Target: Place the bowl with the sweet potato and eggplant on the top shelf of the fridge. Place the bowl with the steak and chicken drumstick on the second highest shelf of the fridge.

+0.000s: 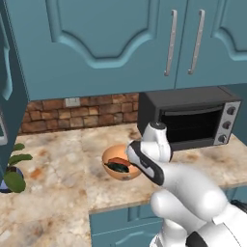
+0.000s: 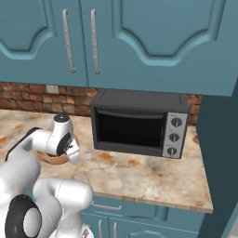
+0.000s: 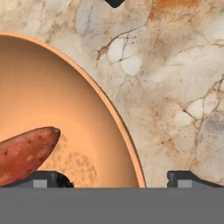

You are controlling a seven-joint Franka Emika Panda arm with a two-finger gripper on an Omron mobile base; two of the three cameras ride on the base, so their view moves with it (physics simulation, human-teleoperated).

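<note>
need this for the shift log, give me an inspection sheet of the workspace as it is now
surface: marbled beige counter, bare patches around the bowl
job's things: orange bowl standing on the counter, holding the sweet potato and a dark green-black eggplant
clutter: black toaster oven against the brick wall; potted plant at the counter's left end
pincer: pincer open, fingertips either side of the bowl's rim, gripping nothing
cables: nothing seen
surroundings: teal wall cabinets above, a wall socket on the brick backsplash
</note>
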